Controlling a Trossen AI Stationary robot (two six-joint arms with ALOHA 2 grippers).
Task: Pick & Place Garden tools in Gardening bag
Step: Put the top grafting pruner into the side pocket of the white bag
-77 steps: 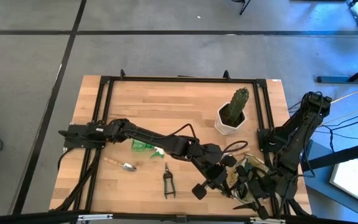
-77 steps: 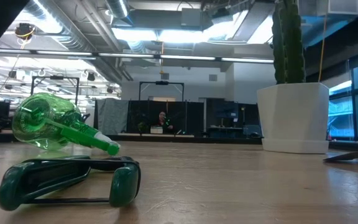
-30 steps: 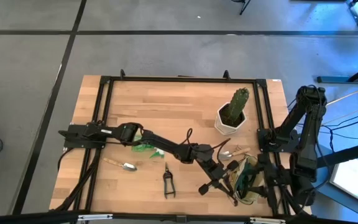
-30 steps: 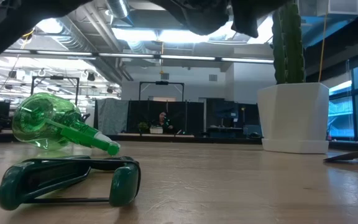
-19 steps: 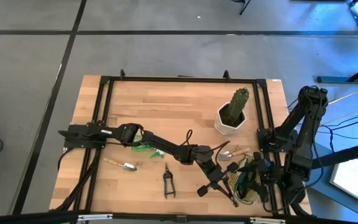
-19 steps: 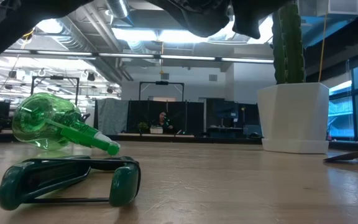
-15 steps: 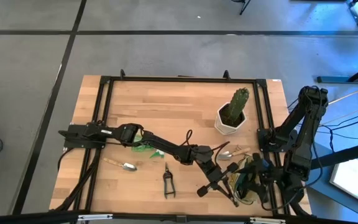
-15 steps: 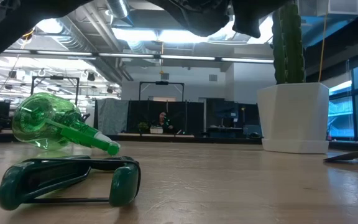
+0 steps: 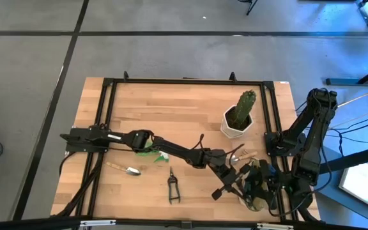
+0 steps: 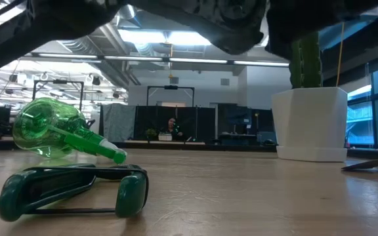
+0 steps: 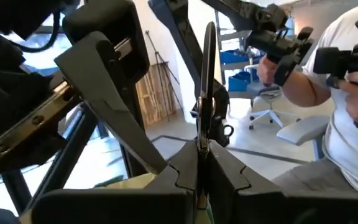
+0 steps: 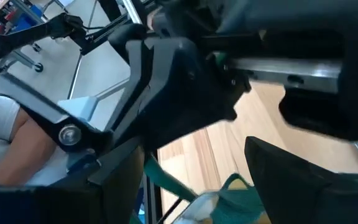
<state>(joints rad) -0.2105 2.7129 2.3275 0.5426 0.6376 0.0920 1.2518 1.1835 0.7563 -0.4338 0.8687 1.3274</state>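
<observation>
Olive-khaki fabric marks the gardening bag (image 9: 255, 195) at the lower right of the high view, near the right edge of the wooden tabletop (image 9: 171, 108).

We see the left arm stretched across the tabletop from the left side of the frame. Its left end effector (image 9: 229, 183) sits at the left edge of the bag. In the left wrist view its fingers are pressed together on a pair of black pruning shears (image 11: 206, 93), which stands upright between them.

We see the right end effector (image 9: 267, 185) over the bag at the lower right. Its fingers stand apart around the bag's rim; whether they actually hold the fabric we cannot tell.

Items lying on the tabletop in the high view:
- A green spray bottle (image 9: 151, 151), left of centre, partly under the left arm.
- A trowel (image 9: 125, 169) with a wooden handle, at lower left.
- A second pair of shears (image 9: 172, 187), lower centre.
- A second trowel (image 9: 243, 157), just above the bag.

A cactus (image 9: 243, 105) in a white pot (image 9: 234, 129) stands at upper right, apart from the bag.

A person (image 11: 344, 106) shows in the left wrist view.
</observation>
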